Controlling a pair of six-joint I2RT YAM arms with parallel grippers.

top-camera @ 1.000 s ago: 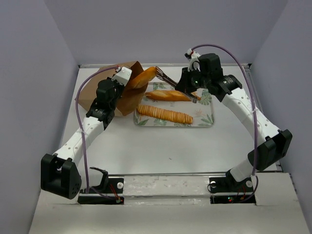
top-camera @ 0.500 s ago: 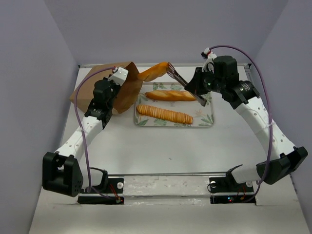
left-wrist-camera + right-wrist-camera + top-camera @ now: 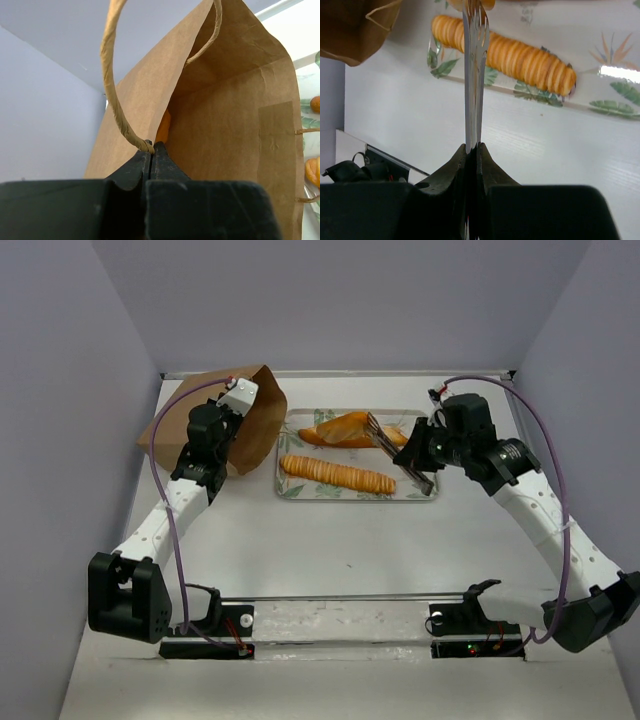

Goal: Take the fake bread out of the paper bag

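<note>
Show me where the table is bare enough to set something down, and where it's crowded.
Bare: the wide stretch of table between the tray and the arm bases. Crowded: the tray with its bread, the right end effector with tongs over it, and the left end effector holding the paper bag beside it.

left claw (image 3: 151, 146), right claw (image 3: 473, 146), both closed

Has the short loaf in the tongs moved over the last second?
Yes. The short loaf has travelled right, away from the paper bag, and is now over the far side of the tray, still gripped in the tongs.
</note>
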